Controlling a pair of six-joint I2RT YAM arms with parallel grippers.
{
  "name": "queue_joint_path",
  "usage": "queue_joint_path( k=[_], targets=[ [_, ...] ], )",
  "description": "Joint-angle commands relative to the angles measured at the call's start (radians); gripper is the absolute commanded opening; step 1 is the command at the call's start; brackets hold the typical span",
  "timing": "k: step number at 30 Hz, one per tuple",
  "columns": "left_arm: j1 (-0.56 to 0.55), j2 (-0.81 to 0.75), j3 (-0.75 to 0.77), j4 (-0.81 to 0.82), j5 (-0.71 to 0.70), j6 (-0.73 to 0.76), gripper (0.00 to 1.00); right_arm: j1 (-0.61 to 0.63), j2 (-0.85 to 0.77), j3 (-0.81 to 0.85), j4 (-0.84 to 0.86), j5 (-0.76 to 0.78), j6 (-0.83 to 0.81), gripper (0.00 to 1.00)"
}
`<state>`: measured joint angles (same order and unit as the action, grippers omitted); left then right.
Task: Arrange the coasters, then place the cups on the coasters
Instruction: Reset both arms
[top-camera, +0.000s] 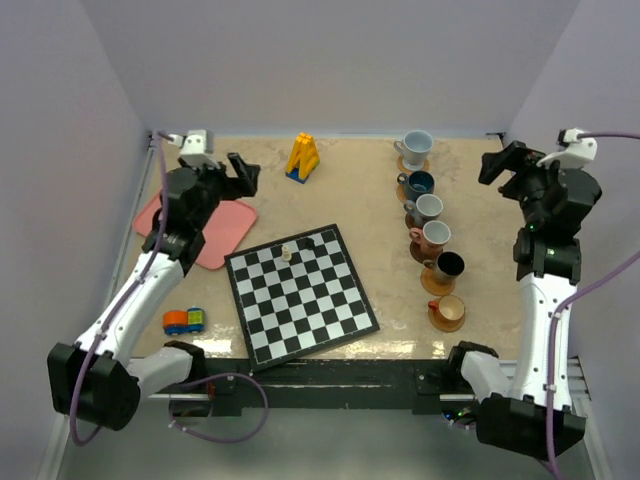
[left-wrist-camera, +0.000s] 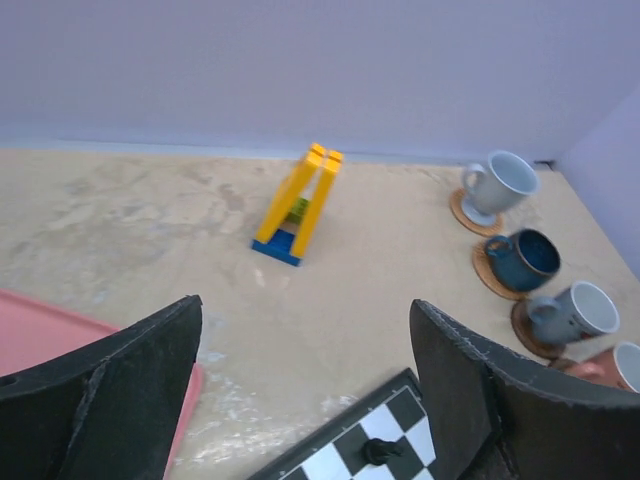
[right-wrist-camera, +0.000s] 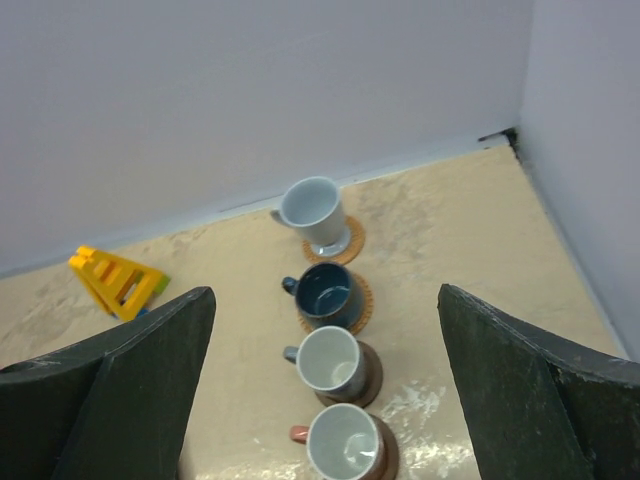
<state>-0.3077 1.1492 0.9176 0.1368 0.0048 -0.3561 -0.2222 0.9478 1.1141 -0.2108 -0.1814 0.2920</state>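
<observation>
The tray at the worktop's left edge lies partly under the left arm, and the left wrist view cuts it off at the side. The board runs off the bottom of that view, and the dark piece on it is too blurred to name. Along the right edge, the pink cup is cut off in the left wrist view. The coasters show only rims beneath the cups.

We see four cups in a line down the middle of the frame, each on a coaster: pale cup uppermost, teal cup, grey cup, pinkish cup at the bottom edge. A yellow toy sits at left. The right gripper gapes wide, empty.
</observation>
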Motion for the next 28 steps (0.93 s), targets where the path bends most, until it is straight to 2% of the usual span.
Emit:
queue_joint_path(
  k=[1, 7, 18, 28],
  targets=[
    [0.1, -0.138, 0.016, -0.114, 0.025, 0.032, 0.93, -0.104, -0.046, 0.035, 0.044, -0.125, -0.04, 0.99],
    [0.104, -0.239, 0.101, -0.264, -0.042, 0.097, 1.0, -0.118, -0.13, 0.096, 0.042, -0.05, -0.048, 0.99],
    [0.102, -0.286, 0.145, -0.319, -0.111, 0.082, 1.0, -0.118, -0.19, 0.072, 0.054, -0.026, -0.08, 0.99],
    [0.104, -0.312, 0.127, -0.293, -0.174, 0.069, 1.0, -0.118, -0.19, 0.079, 0.056, -0.043, -0.079, 0.99]
  ],
)
